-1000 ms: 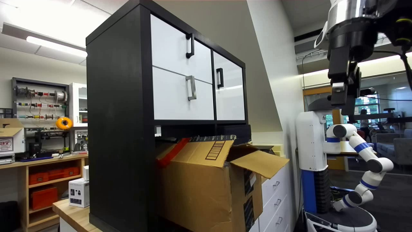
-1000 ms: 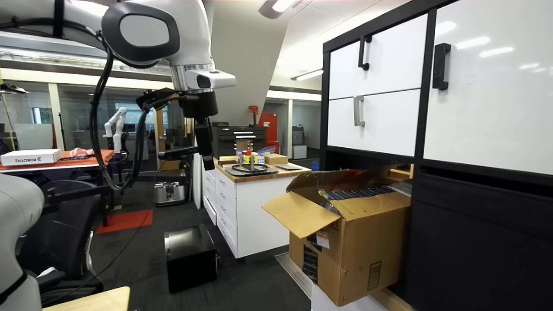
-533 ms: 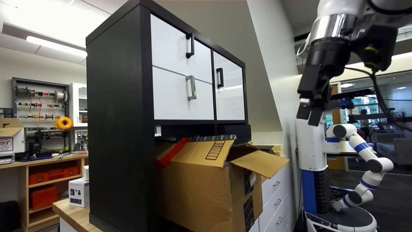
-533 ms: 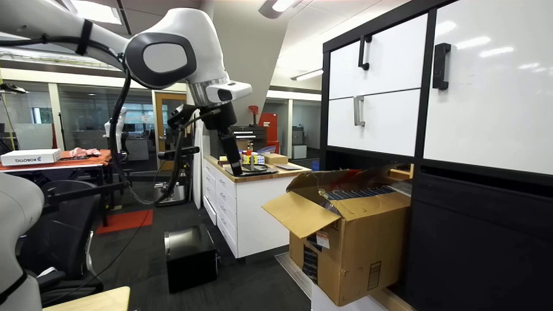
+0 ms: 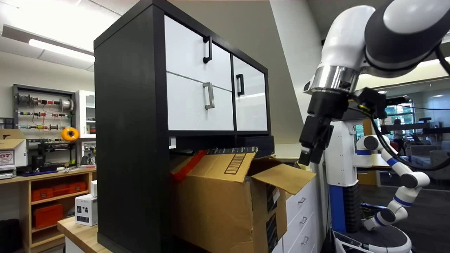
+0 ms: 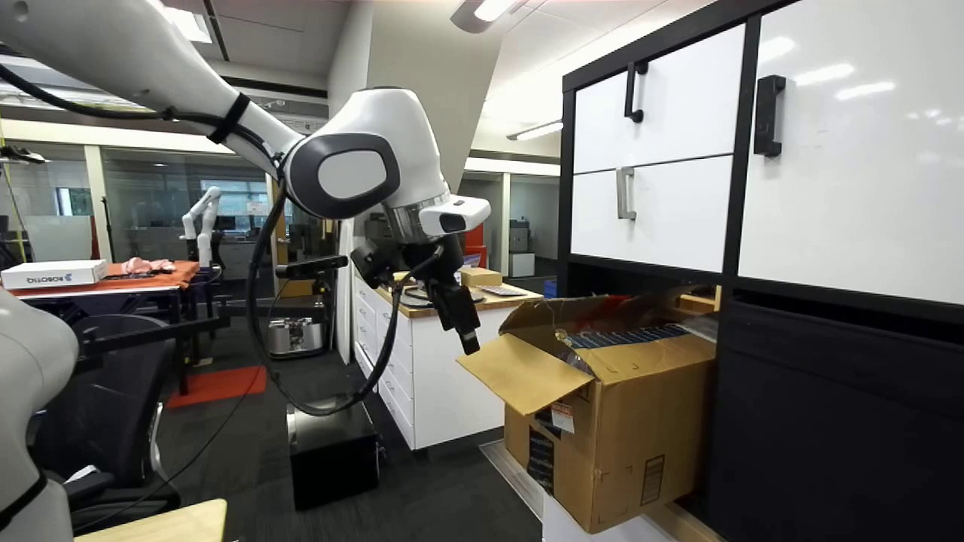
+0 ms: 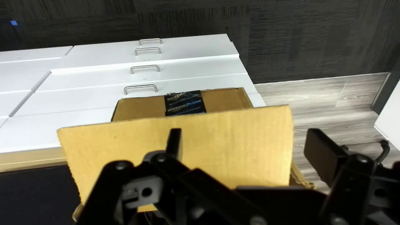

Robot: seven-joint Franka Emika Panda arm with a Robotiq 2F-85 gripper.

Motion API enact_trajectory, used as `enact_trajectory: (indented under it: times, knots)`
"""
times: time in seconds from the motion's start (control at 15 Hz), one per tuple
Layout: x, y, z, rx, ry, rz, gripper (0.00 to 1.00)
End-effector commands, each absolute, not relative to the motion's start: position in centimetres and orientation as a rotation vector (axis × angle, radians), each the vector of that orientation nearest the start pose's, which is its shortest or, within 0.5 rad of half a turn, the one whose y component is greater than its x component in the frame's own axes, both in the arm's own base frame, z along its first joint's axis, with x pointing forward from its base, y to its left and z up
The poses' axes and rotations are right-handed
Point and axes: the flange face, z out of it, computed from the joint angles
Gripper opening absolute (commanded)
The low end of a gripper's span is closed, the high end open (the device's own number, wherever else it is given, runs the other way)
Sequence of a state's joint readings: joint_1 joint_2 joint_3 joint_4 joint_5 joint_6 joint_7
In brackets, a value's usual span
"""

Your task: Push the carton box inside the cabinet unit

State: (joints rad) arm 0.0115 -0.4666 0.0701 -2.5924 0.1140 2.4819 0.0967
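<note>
The carton box [image 5: 214, 207] is brown cardboard with open top flaps. In both exterior views it [image 6: 648, 444] sits partly inside the lower compartment of the black and white cabinet unit [image 5: 126, 123], its flap end sticking out. The cabinet unit also fills the right of an exterior view [image 6: 851, 165]. My gripper [image 5: 311, 156] points down and tilts toward the box, just off the outer flap; it also shows near that flap's corner [image 6: 471, 346]. In the wrist view the open, empty gripper [image 7: 245, 140] is over the flap [image 7: 225, 156]. I cannot tell whether it touches.
A white drawer counter [image 6: 452, 376] with items on top stands behind the box. A black box-shaped object [image 6: 331, 452] is on the floor. A dark bin front [image 6: 828, 406] fills the compartment beside the carton. Another robot [image 5: 339, 154] stands behind my arm.
My arm and gripper have come down and moved toward the carton box, tilting its way. The box and the cabinet unit have not moved.
</note>
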Motion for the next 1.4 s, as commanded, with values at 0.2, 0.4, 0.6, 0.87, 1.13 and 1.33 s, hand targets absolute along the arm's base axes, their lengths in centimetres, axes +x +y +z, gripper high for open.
enact_trajectory:
  times: [0.2, 0.4, 0.6, 0.87, 1.13, 1.33]
  knots:
    - [44.7, -0.1, 41.9, -3.039, 0.029, -0.607, 1.0]
    - [45.3, -1.4, 40.0, -3.04, 0.004, -0.59, 1.0]
    - [46.0, -2.3, 38.2, -3.038, 0.01, -0.582, 1.0]
    - [47.2, -2.6, 36.2, -3.021, 0.025, -0.593, 1.0]
    - [48.6, -1.8, 35.2, -2.991, 0.012, -0.629, 1.0]
    - [49.6, -1.3, 34.7, -2.96, 0.005, -0.646, 0.67]
